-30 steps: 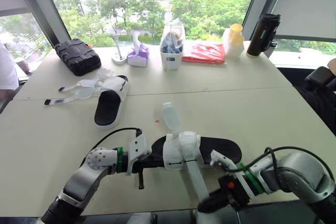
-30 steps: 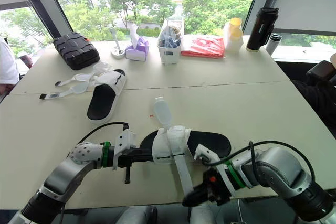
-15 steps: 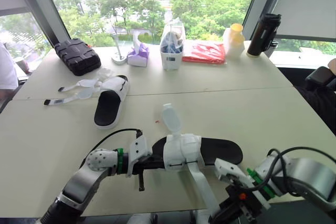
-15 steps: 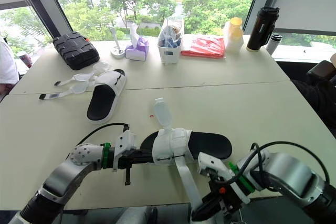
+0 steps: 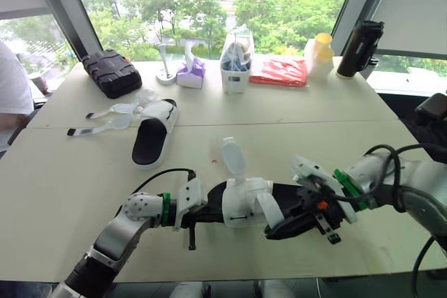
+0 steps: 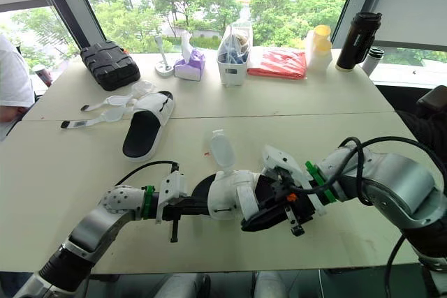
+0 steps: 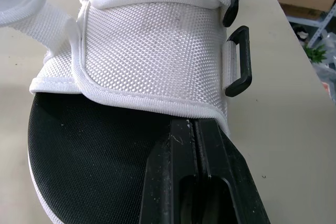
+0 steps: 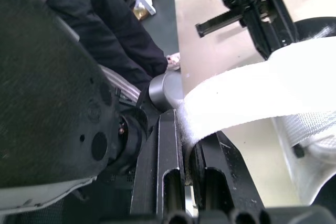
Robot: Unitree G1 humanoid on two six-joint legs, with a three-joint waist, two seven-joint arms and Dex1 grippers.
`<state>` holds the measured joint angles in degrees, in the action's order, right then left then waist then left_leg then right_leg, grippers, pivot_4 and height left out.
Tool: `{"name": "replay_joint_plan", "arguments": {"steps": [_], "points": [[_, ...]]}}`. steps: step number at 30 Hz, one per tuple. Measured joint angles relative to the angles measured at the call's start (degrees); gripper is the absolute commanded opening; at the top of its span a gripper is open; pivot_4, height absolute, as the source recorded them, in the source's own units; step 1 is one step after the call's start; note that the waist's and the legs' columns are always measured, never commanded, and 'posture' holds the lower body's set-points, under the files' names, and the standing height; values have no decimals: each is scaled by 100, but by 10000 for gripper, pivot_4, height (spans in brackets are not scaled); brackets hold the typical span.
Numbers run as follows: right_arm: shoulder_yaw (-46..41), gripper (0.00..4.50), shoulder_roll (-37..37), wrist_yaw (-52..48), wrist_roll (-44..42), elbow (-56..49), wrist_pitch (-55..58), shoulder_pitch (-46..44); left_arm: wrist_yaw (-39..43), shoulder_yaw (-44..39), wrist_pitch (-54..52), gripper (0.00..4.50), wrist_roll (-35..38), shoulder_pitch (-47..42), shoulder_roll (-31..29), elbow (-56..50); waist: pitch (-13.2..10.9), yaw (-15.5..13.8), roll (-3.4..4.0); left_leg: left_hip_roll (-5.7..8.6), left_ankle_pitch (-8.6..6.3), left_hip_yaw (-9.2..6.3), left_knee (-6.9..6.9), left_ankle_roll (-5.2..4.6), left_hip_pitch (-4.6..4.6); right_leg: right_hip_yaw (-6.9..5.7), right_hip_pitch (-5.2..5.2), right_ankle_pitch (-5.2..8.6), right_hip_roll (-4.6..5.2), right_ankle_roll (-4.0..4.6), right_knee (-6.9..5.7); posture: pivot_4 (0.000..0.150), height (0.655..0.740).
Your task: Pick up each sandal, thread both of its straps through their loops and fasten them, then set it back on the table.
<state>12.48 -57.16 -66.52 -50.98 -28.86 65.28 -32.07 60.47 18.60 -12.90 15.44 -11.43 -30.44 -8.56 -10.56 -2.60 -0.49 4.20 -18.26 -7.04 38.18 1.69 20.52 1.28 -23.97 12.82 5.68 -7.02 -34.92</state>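
The main risk I judge here is loss of the strap (image 8: 247, 93) before it reaches its loop (image 7: 239, 61). The right gripper (image 5: 276, 228) pinches the webbing flat between its two fingers, close to its tips, so a pull at the wrong angle could draw the strap out or twist it, and a twisted end will not enter the narrow black loop. A second risk is rotation of the near sandal (image 5: 241, 204). The left gripper (image 5: 215, 215) is shut at the toe end, its tips at the edge of the white upper, and a hard tug from the right side could pivot the sandal about that single point. The other strap (image 5: 232, 160) stands up unfastened on the far side of the upper and could snag. The near sandal lies near the front edge of the table (image 5: 349, 137), between the two grippers; I cannot tell whether its sole touches the surface. The left forearm reaches in from the robot's left, fingers level and pointing along the sandal. The right forearm comes in from the robot's right across the heel end, wrist bent toward the upper. The far sandal (image 5: 155, 139) rests well apart on the table, its straps (image 5: 105, 120) lying open beside it.
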Motion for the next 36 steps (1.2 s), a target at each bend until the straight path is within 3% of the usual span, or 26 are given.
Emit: {"name": "replay_joint_plan", "arguments": {"steps": [3,9,20,34,36], "points": [[128,2184,258,111,183,496,17,-70,-1,-1,3,0,-10,-6,9,9,0,11,0,0,0,0,0,0,-2,0,1,-1,0,2,-1,1500,7400],[108,29734,1223,705,306,1389,303,-328,-28,-10,1,0,-35,1,14,-2,6,39,3,-3,1,-1,0,1,-6,1,1,-4,-4,6,-3,1500,7400],[-293,29734,2416,1976,469,2447,852,-581,-183,-15,-46,0,-41,46,-3,-111,24,75,9,-5,8,-5,0,9,-14,3,0,-13,-11,21,-15,1500,7400],[-1334,29734,2458,2061,-177,2693,1927,-838,-196,-13,-128,0,-44,35,-29,-170,25,195,13,-5,9,-9,-2,10,-7,2,-7,-14,-13,20,-17,1500,7400],[-1357,35015,2392,2024,-226,2629,1973,-838,-191,-13,-128,0,-44,31,-29,-165,25,196,13,-5,9,-9,-3,10,-7,2,-7,-14,-13,20,-17,1500,7400]]}}
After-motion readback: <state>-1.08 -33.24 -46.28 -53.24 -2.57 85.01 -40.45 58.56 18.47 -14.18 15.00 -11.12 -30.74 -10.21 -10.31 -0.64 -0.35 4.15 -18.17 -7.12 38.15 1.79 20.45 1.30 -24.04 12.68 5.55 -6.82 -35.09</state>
